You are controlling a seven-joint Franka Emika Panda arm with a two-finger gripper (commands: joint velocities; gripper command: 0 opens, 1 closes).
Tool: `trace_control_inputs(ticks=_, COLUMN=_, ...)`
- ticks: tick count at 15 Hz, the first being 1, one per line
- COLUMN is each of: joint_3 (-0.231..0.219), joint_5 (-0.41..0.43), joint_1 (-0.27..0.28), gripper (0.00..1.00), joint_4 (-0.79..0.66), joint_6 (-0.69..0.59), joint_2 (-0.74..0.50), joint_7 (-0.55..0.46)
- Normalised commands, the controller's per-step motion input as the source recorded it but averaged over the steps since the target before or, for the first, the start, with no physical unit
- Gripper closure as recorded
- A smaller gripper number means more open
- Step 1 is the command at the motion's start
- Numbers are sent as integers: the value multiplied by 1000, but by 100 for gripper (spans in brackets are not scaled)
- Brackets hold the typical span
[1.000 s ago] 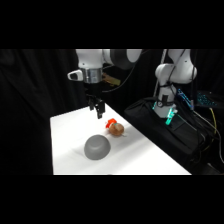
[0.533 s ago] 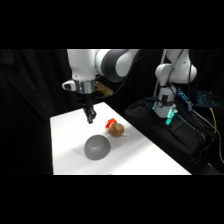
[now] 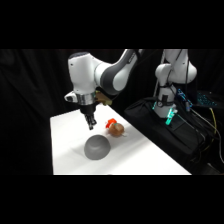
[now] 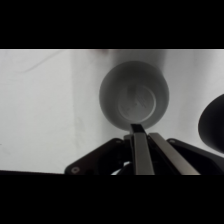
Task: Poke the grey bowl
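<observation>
Side view: matte, dome-like grey bowl point(image 3: 97, 147)

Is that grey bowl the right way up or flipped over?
Flipped over. The grey bowl looks like a dome in the side view, and the wrist view shows its flat round base facing up.

Dim, black surround; white table point(image 3: 70, 145) bright; wrist view w/ soft shadows, both blurry

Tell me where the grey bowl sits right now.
In the side view the grey bowl sits upside down on the white table, toward its near edge, just below the gripper and left of the brown-and-red object.
</observation>
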Motion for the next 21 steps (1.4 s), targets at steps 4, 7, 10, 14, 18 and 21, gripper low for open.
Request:
trace_control_inputs(ticks=4, joint_3=6, joint_5=31, joint_1=-19, gripper=100, joint_4=0, joint_6=281, joint_2=146, joint_7=-13)
trace_control_inputs(ticks=7, joint_3=35, joint_5=91, joint_1=-36, gripper=100, joint_4=4, joint_6=249, joint_2=139, joint_7=-65)
trace_control_inputs(ticks=10, joint_3=54, joint_5=123, joint_1=-48, gripper=100, joint_4=14, joint_6=226, joint_2=130, joint_7=-83)
trace_control_inputs(ticks=14, joint_3=67, joint_5=124, joint_1=-42, gripper=100, joint_4=13, joint_6=204, joint_2=102, joint_7=-92)
trace_control_inputs(ticks=18, joint_3=-1, joint_5=37, joint_1=22, gripper=99, joint_4=3, joint_6=93, joint_2=-28, joint_7=-5)
trace_control_inputs(ticks=21, joint_3=-32, joint_5=19, joint_1=55, gripper=99, joint_4=-45, joint_6=-99, joint_2=-269, joint_7=47)
